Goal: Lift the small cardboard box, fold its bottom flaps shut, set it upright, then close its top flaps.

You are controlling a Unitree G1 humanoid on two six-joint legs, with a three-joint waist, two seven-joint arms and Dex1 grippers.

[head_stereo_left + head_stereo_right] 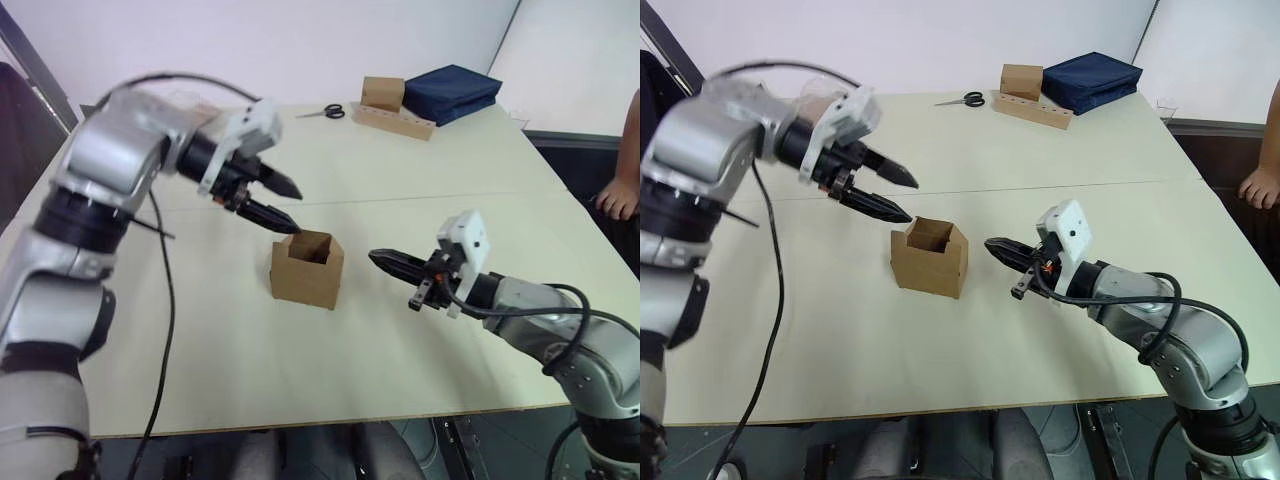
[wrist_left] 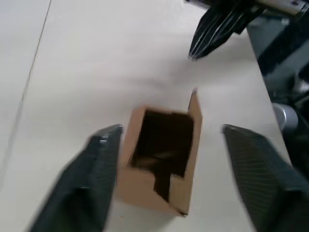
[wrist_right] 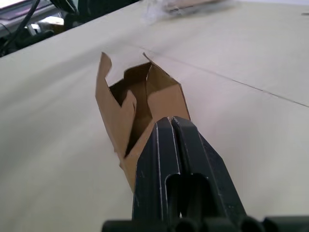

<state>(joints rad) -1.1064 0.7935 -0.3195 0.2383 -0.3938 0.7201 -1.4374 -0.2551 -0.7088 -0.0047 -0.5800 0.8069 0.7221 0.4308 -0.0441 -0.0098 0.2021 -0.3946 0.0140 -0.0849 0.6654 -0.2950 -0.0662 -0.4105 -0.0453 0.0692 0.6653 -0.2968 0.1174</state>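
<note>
Small cardboard box point(image 1: 307, 268) stood upright mid-table, top flaps open. Left gripper point(image 1: 283, 203) spread wide above it, right gripper point(image 1: 385, 261) clenched empty, just right. Flap-closing probably next, inward push needed.

Your left arm reaches in from the table's left side, elbow bent, left gripper point(image 1: 278, 201) raised over mid-table with its 2 fingers spread apart, tips angled down. Your right arm extends low from the table's front-right corner; right gripper point(image 1: 998, 248) has its 2 fingers pressed together, pointing left.
</note>
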